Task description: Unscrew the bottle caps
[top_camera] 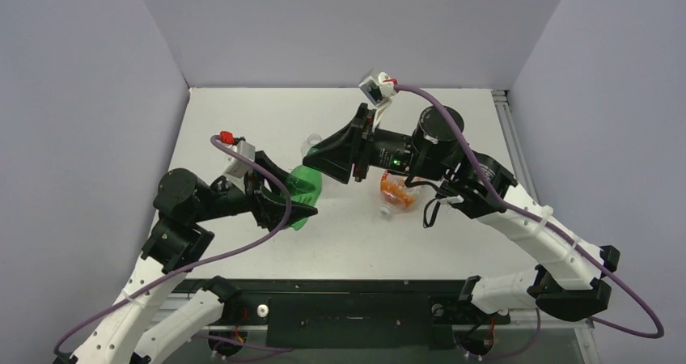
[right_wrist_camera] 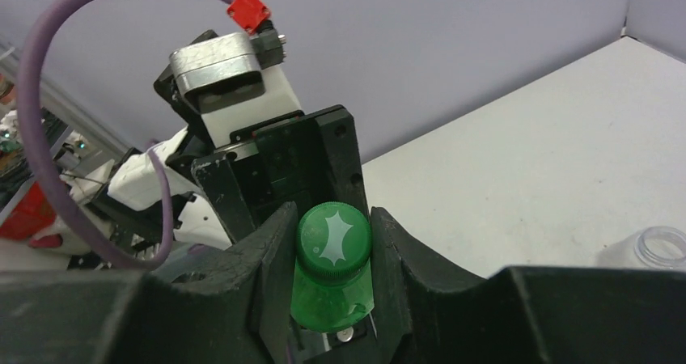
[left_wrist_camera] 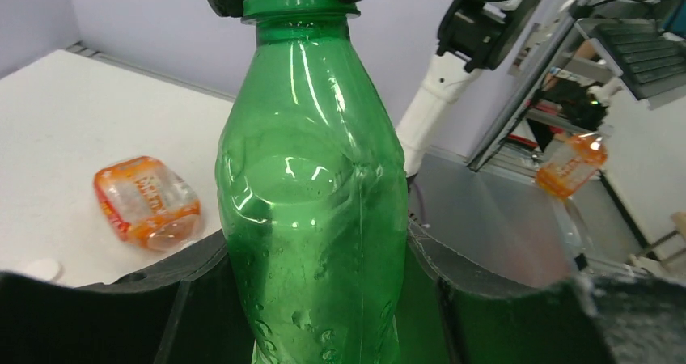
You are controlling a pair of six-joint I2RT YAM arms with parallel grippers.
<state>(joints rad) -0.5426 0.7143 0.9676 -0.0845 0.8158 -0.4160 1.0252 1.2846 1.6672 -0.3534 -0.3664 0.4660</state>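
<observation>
The green bottle is held off the table between both grippers. My left gripper is shut on its body, with the fingers on both sides. My right gripper is shut on the green cap, which sits on the bottle's neck; the cap's top faces the right wrist camera. The orange bottle lies on its side on the table and also shows in the left wrist view. The clear bottle is mostly hidden behind my right gripper; its open neck shows no cap.
A white cap lies on the table near the orange bottle. Grey walls close off the left, back and right. My right arm reaches across the middle of the table above the orange bottle.
</observation>
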